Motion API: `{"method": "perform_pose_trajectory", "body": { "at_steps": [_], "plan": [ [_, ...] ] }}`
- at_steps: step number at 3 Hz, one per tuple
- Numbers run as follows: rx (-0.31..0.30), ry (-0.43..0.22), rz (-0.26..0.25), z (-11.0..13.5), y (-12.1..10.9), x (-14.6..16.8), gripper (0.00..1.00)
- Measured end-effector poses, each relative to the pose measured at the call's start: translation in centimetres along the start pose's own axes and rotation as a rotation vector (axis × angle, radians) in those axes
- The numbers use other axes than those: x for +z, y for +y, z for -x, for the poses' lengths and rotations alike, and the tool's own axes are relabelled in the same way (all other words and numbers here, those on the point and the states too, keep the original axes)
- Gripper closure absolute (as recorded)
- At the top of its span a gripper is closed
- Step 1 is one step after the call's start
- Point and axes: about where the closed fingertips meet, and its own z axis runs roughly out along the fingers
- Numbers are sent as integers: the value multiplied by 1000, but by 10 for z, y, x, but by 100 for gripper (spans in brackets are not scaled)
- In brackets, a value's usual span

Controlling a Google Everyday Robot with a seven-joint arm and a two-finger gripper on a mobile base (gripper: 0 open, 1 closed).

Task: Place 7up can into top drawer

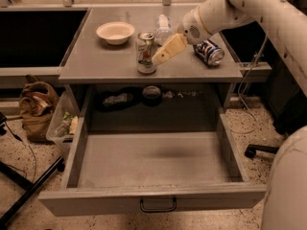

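Camera view, gripper (158,58) beside one 7up can (145,52), one top drawer (96,201)

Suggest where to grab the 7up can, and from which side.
Probably mid-body, across its round wall: the 7up can stands upright at the front of the table. Come from the picture's right, where the gripper hovers close beside it; the clear bottle crowds the rear.
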Motion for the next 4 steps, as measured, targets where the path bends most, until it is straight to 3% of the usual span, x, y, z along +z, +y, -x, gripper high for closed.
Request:
{"method": "perform_pose_trajectory", "body": {
  "at_steps": [2,3,4],
  "plan": [
    [58,-204,78,3,-14,57,0],
    [75,-260,103,9,-16,74,0],
    [81,-302,110,14,-16,83,18]
  ]
}}
